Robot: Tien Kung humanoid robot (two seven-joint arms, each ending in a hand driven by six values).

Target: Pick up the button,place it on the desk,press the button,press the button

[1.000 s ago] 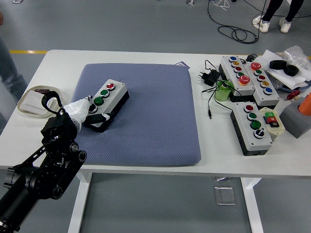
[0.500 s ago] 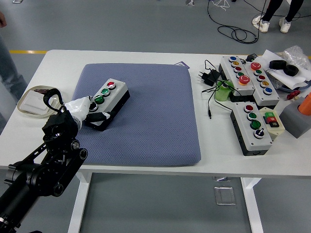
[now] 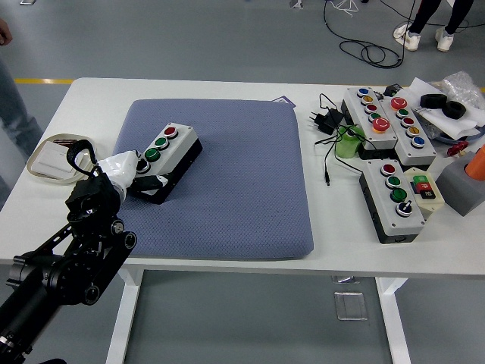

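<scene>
A grey button box (image 3: 171,146) with a red, two green and a black button lies slanted on the blue mat (image 3: 242,182), left of its middle. My left hand (image 3: 136,173), its fingers wrapped in white, comes in from the lower left. It is shut on the box's near left end, with the white fingers over the top and the dark thumb at the box's front side. The black base of the box shows along its right side. My right arm is out of the picture.
On the white table (image 3: 341,243) to the right stand a second button box (image 3: 395,199), a longer double one (image 3: 386,117), and a black charger with cable (image 3: 326,121). A shallow round tray (image 3: 53,158) sits left of the mat. A person's leg shows at the upper left edge.
My left hand and the box's near end have shifted slightly left and away, so the box sits a little farther up the mat. Nothing else moved.
</scene>
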